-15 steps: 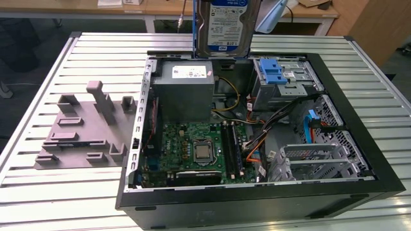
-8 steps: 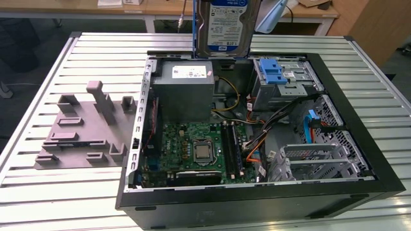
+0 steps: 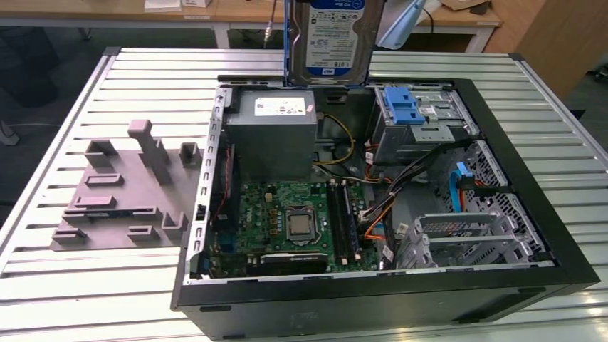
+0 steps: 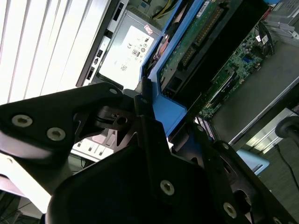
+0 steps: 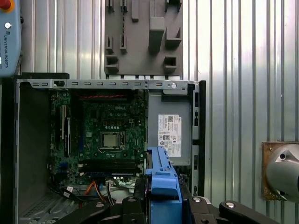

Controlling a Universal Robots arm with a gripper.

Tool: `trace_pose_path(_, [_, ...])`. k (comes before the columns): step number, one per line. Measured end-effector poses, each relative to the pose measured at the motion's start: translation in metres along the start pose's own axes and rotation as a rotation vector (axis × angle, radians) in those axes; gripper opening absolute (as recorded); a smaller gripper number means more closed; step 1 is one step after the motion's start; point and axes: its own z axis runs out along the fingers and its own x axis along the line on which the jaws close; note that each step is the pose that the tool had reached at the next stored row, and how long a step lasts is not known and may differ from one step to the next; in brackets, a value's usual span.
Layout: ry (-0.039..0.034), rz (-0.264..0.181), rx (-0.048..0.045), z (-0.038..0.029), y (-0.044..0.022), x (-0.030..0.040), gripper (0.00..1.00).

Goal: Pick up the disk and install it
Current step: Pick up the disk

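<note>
My gripper is clamped on the disk by its blue frame, holding it upright, label showing in exterior view, above the open PC case, approx. over the PSU.

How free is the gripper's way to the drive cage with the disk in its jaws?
Probably free. The gripper holds the disk upright above the far edge of the open case. The cage sits in the near right part of the case in the exterior view, and its top looks uncovered.
</note>
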Motion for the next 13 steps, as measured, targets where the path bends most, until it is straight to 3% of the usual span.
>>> trace_pose_path(13, [0.0,0.0,0.0,0.0,0.0005,0.0,0.36])
